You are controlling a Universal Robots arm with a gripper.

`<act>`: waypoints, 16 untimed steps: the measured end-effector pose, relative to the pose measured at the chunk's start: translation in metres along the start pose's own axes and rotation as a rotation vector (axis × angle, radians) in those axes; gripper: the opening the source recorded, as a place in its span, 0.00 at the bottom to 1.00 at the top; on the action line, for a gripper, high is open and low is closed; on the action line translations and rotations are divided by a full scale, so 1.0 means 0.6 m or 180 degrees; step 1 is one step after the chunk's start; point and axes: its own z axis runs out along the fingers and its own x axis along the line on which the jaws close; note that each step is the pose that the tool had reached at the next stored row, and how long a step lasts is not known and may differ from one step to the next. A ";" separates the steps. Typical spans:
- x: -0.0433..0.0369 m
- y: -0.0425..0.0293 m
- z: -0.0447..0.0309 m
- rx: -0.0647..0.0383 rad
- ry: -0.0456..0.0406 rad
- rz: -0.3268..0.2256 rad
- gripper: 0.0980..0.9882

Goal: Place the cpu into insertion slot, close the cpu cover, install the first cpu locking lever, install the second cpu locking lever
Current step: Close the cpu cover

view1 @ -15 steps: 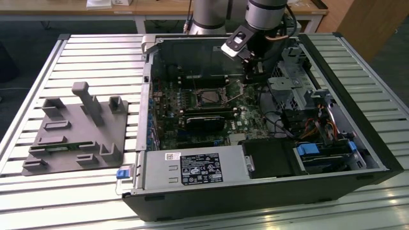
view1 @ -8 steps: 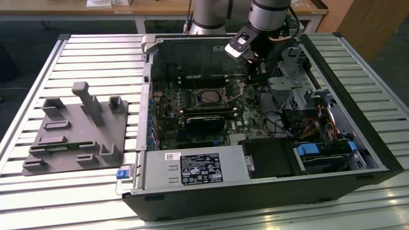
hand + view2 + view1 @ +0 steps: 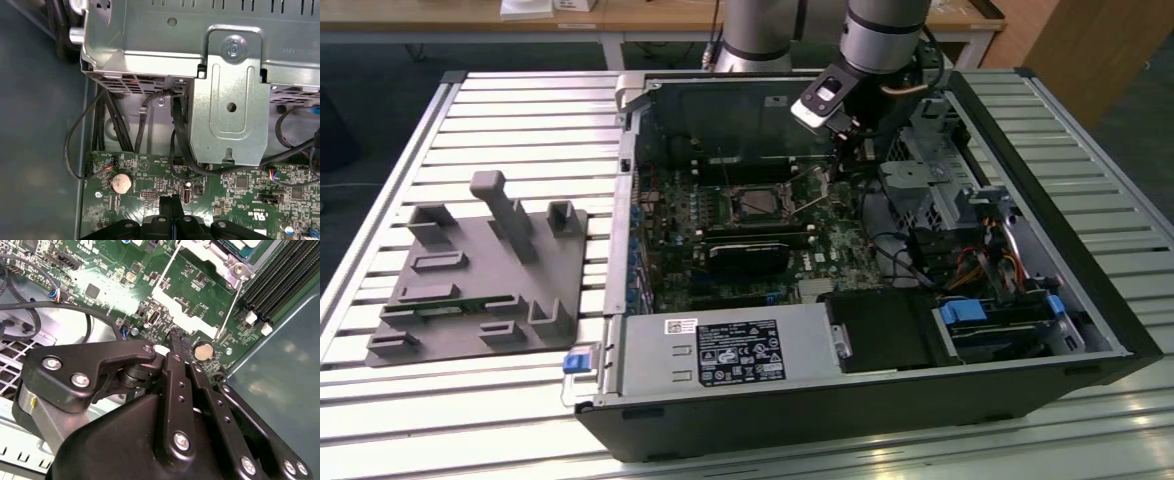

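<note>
Second wrist view: one gripper point(image 3: 175, 337), pressed together, near one coin cell point(image 3: 202, 351); two levers point(image 3: 229, 310)

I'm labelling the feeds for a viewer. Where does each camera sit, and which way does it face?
Exterior view: off the arm, up high, looking down into the open case on the slatted table; the arm reaches in from the far side.
Second wrist view: on the wrist, facing along the shut end effector onto the board.
First wrist view: on the wrist, facing past the end effector toward the grey drive cage.
Both wrist views share the end effector and the coin cell.
</note>
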 end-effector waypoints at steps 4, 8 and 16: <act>0.000 -0.007 0.001 0.0004 0.0000 0.0000 0.01; 0.001 -0.013 -0.001 0.0011 0.0002 0.0000 0.01; 0.001 -0.023 -0.007 0.0016 0.0004 0.0000 0.01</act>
